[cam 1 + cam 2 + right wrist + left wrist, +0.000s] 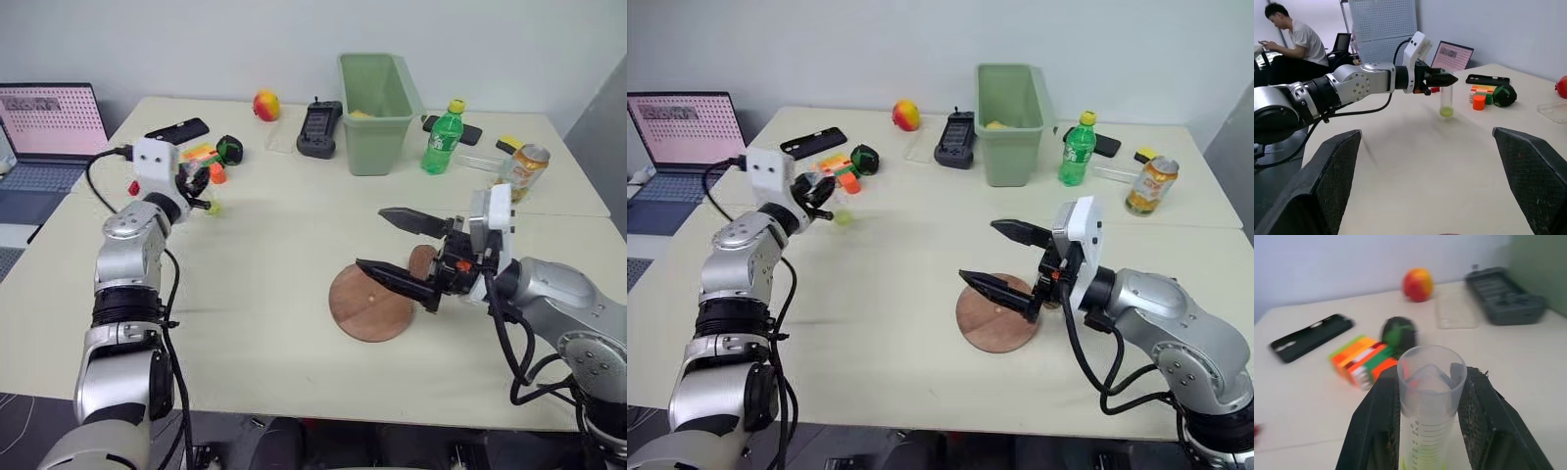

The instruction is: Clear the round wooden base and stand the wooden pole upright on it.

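Left hand point(1442, 79) clamps a clear measuring tube point(1431, 401) above the table point(284, 225); right hand point(397, 251) gapes wide over the round wooden base point(364, 311).

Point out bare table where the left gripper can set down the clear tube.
Bare: the middle of the table, between the left gripper holding the tube and the round base; also the near edge before the base. Crowded: the far edge, from blocks to bin and bottle.

Pale tables point(294, 235) stand before a plain white wall point(196, 39), with a pegboard panel point(1383, 22) behind.
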Motion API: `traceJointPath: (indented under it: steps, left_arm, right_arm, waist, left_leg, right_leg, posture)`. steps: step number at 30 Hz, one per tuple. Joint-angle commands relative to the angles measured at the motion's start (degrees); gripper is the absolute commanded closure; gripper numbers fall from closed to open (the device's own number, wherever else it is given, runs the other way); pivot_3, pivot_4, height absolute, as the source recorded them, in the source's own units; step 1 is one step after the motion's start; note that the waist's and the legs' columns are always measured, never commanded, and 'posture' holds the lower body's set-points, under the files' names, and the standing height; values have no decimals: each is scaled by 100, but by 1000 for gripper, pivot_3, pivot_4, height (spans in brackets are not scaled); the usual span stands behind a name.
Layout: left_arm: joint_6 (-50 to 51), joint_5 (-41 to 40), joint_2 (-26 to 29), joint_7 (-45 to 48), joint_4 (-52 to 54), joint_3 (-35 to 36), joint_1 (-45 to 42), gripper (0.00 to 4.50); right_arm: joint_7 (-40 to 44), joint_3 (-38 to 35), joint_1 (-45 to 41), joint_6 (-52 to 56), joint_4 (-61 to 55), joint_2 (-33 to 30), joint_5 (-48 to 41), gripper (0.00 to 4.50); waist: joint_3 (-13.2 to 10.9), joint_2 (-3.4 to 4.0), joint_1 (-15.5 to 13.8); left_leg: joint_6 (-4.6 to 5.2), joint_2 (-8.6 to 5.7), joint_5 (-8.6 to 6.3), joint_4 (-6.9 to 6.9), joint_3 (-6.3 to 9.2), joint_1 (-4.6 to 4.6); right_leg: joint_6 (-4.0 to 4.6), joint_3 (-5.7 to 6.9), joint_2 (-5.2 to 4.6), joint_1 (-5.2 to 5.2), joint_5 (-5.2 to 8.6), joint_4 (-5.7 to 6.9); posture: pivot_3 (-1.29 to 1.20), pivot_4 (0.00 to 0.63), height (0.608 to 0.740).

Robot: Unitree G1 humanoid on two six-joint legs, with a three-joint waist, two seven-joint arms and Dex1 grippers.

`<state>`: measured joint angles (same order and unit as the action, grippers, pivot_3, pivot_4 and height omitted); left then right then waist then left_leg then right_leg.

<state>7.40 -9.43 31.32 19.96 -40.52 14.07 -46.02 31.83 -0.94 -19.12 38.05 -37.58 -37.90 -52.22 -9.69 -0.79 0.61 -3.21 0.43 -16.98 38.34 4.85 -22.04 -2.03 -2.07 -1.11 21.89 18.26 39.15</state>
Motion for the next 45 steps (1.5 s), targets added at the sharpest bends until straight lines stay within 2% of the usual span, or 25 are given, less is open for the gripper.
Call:
traceJointPath:
  steps: [1,9,15,16,18,26,27,29,31,34,40,42,45]
  left_arm:
    - [-749,108,-28,-206,-860,82,-405,3255]
    - [-1316,65,-30,-99,-2070,114,-876,3255]
    - [-1367,43,54,-67,-2429,161,-1037,3255]
    - [-1377,47,64,-55,-2443,169,-1036,2554]
    - [-1386,49,85,-21,-2448,185,-1031,2247]
    - [-1279,-11,261,157,-2094,226,-884,538]
    - [-1198,-42,283,211,-1927,235,-792,266]
    - [-1033,-104,300,275,-1574,255,-598,26]
    - [-788,-169,301,297,-1102,281,-350,26]
    - [-1,-394,321,282,261,353,322,26]
    - [2302,-1068,639,373,3349,470,1817,26]
    - [3238,-1337,967,444,4310,568,2258,26]
    - [4752,-2187,1632,919,5639,726,2772,26]
  right_arm:
    - [95,-98,-70,-85,-64,4,100,0]
    - [1,-203,67,-27,-142,-1,185,0]
    - [-156,-292,218,-30,-240,4,221,0]
    - [-174,-293,237,-32,-254,6,217,0]
    - [-199,-292,265,-34,-278,11,213,0]
    - [-180,-250,331,-79,-255,47,257,0]
    - [-162,-246,341,-92,-237,52,268,0]
    - [-136,-241,364,-111,-222,62,290,0]
    - [-112,-239,390,-126,-218,73,313,0]
    - [-95,-266,410,-136,-188,101,336,0]
    - [-139,-422,622,-85,-243,69,367,0]
    - [-147,-620,805,-79,-239,-30,421,0]
    - [-169,-1013,1155,-56,-177,-257,541,0]
  waist:
    - [0,0,-12]
    - [1,-2,-9]
    - [1,-2,8]
    - [1,-2,18]
    - [1,-2,43]
    - [0,-5,111]
    - [0,-5,117]
    - [0,-5,120]
    - [0,-5,120]
    - [0,-5,122]
    - [0,-6,120]
    - [0,-7,111]
    - [-1,-10,106]
  left_leg:
    - [0,-1,0,3,-4,0]
    - [12,-1,-7,17,-20,0]
    - [23,-10,-13,42,-18,-1]
    - [23,-8,-13,42,-18,-1]
    - [23,-8,-13,43,-19,0]
    - [23,-5,-12,43,-16,-7]
    - [23,-3,-12,43,-16,-7]
    - [22,5,-12,42,-16,-7]
    - [22,8,-12,42,-17,-7]
    - [22,13,-12,42,-18,-7]
    - [21,22,-12,42,-15,-8]
    - [21,23,-13,42,-9,-11]
    - [23,21,-14,40,-7,-11]
  right_leg:
    - [-1,4,0,1,-1,3]
    - [-3,-5,4,20,-2,46]
    - [-4,-7,6,21,-1,73]
    - [-4,-8,6,22,-1,75]
    - [-4,-8,6,24,-1,78]
    - [-3,-8,8,33,-1,81]
    - [-3,-8,8,33,-1,81]
    - [-3,-9,7,34,-1,81]
    - [-3,-11,7,35,-1,82]
    - [-3,-15,4,36,-1,82]
    - [-3,-29,-4,35,-1,80]
    - [-3,-31,-4,36,-1,81]
    - [-2,-31,-3,34,0,79]
  posture:
    - [0,150,740]
    - [0,150,740]
    - [0,150,740]
    - [0,150,740]
    - [0,150,740]
    - [0,150,740]
    - [0,150,740]
    - [0,150,740]
    - [0,150,740]
    - [0,150,740]
    - [0,150,740]
    - [0,150,740]
    - [0,150,740]
